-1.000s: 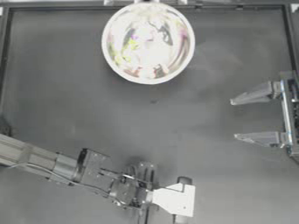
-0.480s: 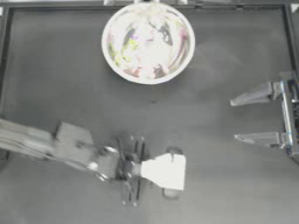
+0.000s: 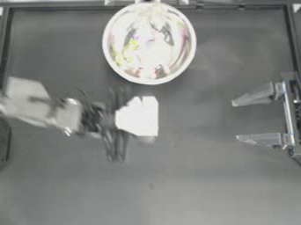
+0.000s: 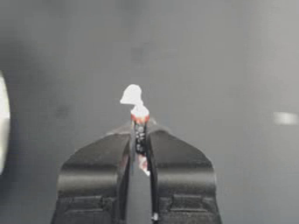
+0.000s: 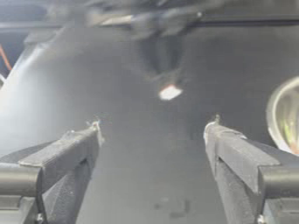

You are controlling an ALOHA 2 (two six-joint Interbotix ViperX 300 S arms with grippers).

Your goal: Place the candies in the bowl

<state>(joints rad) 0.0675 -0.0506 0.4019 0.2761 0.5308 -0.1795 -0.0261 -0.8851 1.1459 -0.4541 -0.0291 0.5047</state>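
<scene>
While the left gripper [image 4: 139,131] hangs over the table's middle-left, its jaws are pinched tight on a candy [image 4: 134,98], and you can see a whitish twisted wrapper end with a bit of red poking out past the tips. From the top it's all a smear: the left arm [image 3: 41,110] comes in from the left side as a blurry streak, with a pale blocky patch at its end just below the bowl [image 3: 148,42], so I can't make out the candy itself from up there. The right wrist view catches the same candy as a small bright speck under the blurred gripper, off the table surface as far as I can tell.

Bowl sits at the far edge, roughly centred, and there are coloured bits showing inside it, yellow-green, pink, some red, though with all the reflections I can't count how many candies that is.

Right gripper [image 3: 250,121] is parked over at the right side, jaws spread wide with nothing between them, well apart from the bowl and the other arm.

Table [image 3: 206,184] is dark.
</scene>
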